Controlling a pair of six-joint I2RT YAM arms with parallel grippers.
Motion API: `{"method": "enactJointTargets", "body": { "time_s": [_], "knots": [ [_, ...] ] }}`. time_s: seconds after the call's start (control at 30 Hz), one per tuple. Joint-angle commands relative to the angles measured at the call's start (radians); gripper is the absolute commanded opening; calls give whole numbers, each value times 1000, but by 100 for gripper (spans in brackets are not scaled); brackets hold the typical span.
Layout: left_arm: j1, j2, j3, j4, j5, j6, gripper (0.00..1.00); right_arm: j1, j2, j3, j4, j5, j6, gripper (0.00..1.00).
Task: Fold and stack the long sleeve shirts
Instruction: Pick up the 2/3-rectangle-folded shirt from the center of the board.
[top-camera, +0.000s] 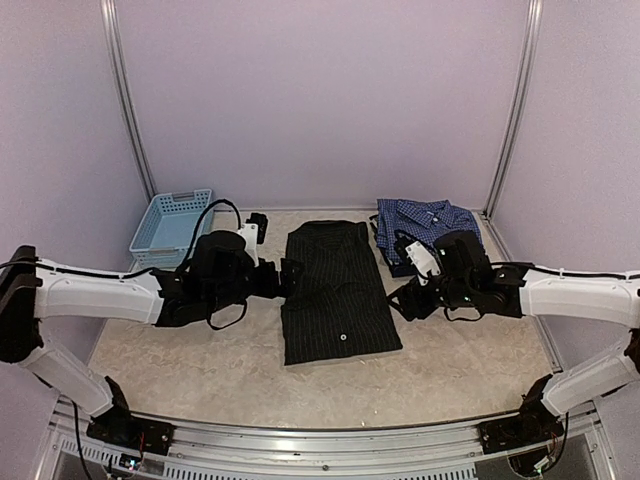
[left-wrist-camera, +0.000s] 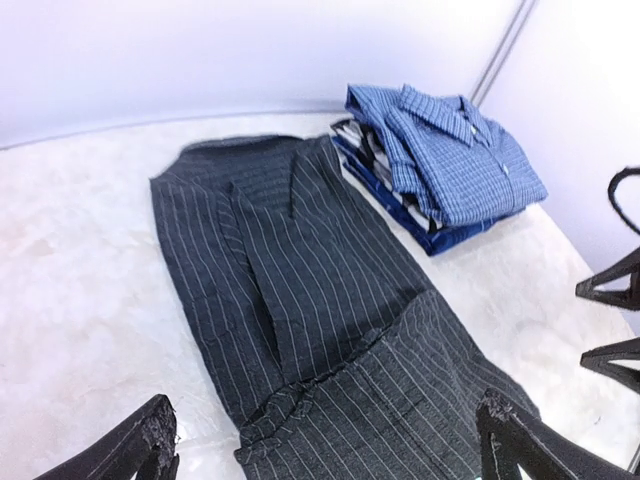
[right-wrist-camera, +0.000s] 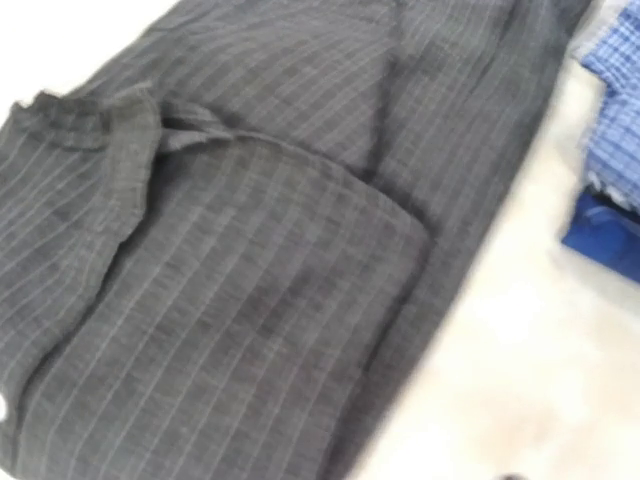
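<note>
While both arms reach inward over the table (top-camera: 200, 370), the black pinstriped shirt (top-camera: 335, 295) lies flat at its middle, folded into a long narrow panel with the collar at the far end. The left fingers (left-wrist-camera: 140, 450) are spread wide at the shirt's left edge, one on either side of a bunched fold, gripping nothing; they are clear above the cloth. The right fingers (left-wrist-camera: 612, 283) hang just beside the shirt's right edge, likewise parted and empty. Far right of the black shirt and close to it, the blue checked shirt (top-camera: 425, 222) sits folded, collar up, on top of other folded cloth (left-wrist-camera: 455, 238). A light blue basket (top-camera: 172, 225) stands at the far left, well apart from both shirts.
</note>
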Motion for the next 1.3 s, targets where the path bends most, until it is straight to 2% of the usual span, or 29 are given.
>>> {"method": "enactJointTargets", "body": {
  "time_s": [0.0, 0.07, 0.1, 0.2, 0.3, 0.37, 0.53, 0.63, 0.8, 0.9, 1.1, 1.27],
  "knots": [
    [-47, -155, -45, -118, -313, 8, 99, 13, -95, -53, -3, 143, 20, 82],
    [-45, -213, -64, -159, -340, -28, 99, 13, -140, -82, 7, 154, 44, 98],
    [-43, -248, -72, -179, -345, -44, 99, 13, -165, -94, 13, 156, 57, 99],
    [-37, -322, -108, -205, -292, -56, 99, 13, -236, -143, 57, 146, 99, 99],
    [-33, -370, -155, -188, -136, -8, 99, 13, -274, -186, 91, 38, 118, 98],
    [-48, -395, -197, -174, -88, 28, 99, 24, -270, -206, 102, -7, 124, 96],
    [-135, -396, -284, -121, -137, 100, 99, 125, -208, -259, 143, -26, 114, 97],
    [-180, -377, -312, -64, -137, 141, 99, 189, -130, -246, 142, 23, 122, 97],
    [-327, -234, -261, 2, -236, 318, 99, 207, -57, -232, 182, 28, 180, 97],
    [-390, -92, -149, -49, -295, 409, 99, 204, -52, -219, 158, 35, 212, 97],
    [-427, 158, 15, -72, -332, 537, 99, 185, -20, -181, 104, -25, 271, 97],
    [-452, 326, 154, -88, -386, 655, 98, 97, -28, -172, 25, -74, 336, 97]
  ]
}}
